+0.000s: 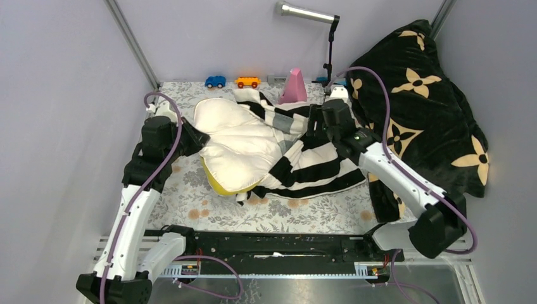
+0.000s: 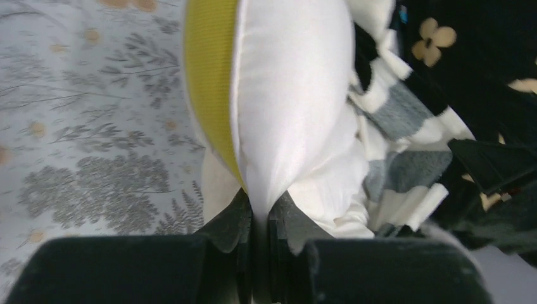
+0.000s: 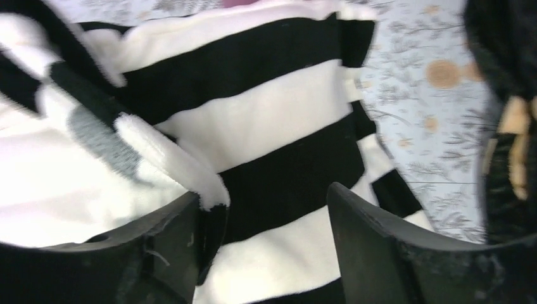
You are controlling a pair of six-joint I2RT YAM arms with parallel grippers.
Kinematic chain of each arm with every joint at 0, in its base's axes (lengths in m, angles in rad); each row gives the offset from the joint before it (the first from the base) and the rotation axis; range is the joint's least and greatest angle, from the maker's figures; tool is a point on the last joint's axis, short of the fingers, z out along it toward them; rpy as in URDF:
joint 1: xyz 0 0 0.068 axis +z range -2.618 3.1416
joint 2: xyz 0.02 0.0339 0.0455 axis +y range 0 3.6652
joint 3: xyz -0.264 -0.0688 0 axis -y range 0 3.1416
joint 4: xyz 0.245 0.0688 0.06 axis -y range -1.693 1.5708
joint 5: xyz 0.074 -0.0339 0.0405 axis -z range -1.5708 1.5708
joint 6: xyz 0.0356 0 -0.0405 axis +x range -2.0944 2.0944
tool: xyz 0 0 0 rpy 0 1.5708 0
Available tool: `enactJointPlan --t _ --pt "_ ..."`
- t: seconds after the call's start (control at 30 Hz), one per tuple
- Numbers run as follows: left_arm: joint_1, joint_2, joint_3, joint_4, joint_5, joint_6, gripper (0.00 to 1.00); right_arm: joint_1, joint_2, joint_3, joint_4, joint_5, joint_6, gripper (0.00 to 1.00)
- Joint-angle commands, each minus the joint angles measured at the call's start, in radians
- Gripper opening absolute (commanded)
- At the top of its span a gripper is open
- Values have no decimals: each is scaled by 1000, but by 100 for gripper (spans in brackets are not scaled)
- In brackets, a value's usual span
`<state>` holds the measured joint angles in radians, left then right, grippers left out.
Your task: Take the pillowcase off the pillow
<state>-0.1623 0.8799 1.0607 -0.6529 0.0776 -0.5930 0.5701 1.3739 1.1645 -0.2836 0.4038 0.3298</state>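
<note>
On floral cloth, left tool pinches pillow; right tool gapes over pillowcase.

Pillow end inside pillowcase

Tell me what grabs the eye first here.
A puffy cream pillow lies in the middle, largely out of its black-and-white striped pillowcase, which trails to the right. A big black blanket with tan flowers fills the far right corner. The left jaws pinch the pillow's edge; the right jaws gape over the stripes.
</note>
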Motion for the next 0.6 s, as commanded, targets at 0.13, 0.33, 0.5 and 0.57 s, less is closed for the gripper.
enactJointPlan --t 0.13,0.33,0.5,0.57 --pt "16 19 -65 377 436 -61 0 35 24 116 2 -337 -70 96" --pt "15 27 -63 332 353 -46 6 129 192 262 -51 -278 -92 100" --pt "15 56 -84 315 366 -47 21 159 339 365 -117 -206 -107 100" --pt "15 68 -89 309 373 -45 27 162 367 377 -123 -196 -102 100"
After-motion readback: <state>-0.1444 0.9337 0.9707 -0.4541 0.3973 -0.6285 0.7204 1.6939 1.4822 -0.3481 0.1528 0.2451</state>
